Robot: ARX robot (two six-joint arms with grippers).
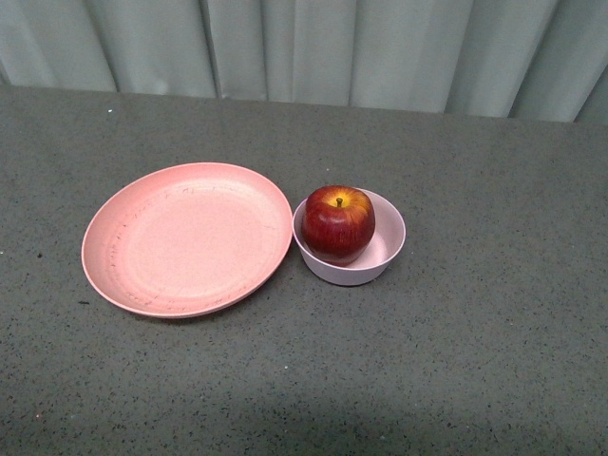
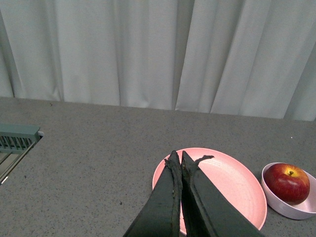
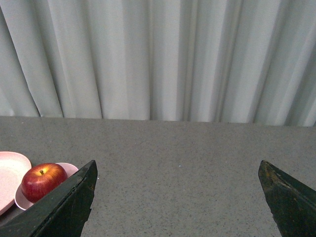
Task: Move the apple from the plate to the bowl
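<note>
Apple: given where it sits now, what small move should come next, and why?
Probably none beyond keeping both arms parked. The apple already sits in the bowl, the plate is bare, the left claw is shut on nothing, and the right claw is open, away from the dishes.

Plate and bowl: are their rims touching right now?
Cannot tell. In the front view the plate rim meets or overlaps the bowl rim with no visible gap, but an overlap in sight could hide a small one.
</note>
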